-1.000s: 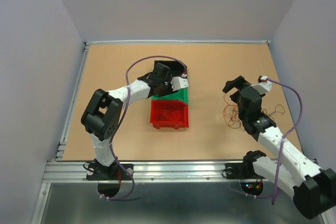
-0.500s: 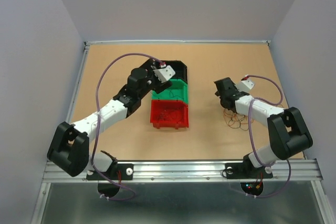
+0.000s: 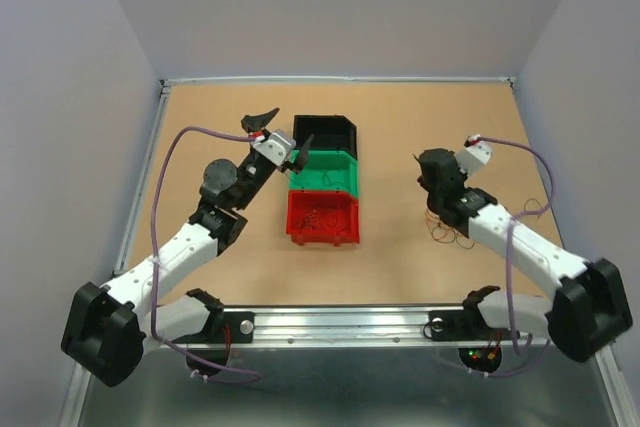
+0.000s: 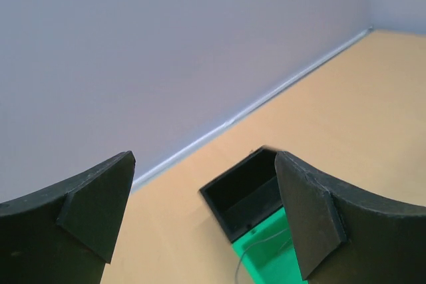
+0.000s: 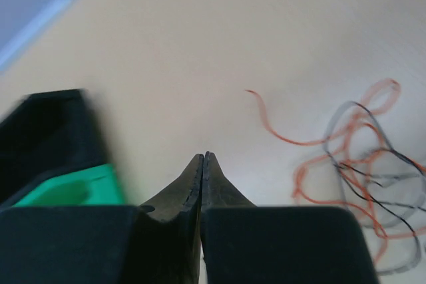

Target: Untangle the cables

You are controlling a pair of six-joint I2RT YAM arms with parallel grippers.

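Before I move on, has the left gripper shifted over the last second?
Yes. The left gripper has swung left, off the black plastic bin it hung over, and now sits at that bin's left edge, fingers open.

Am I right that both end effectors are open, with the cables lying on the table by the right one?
Only the left end effector is open; the right end effector is shut, as the right wrist view shows. The cables do lie on the table beside it.
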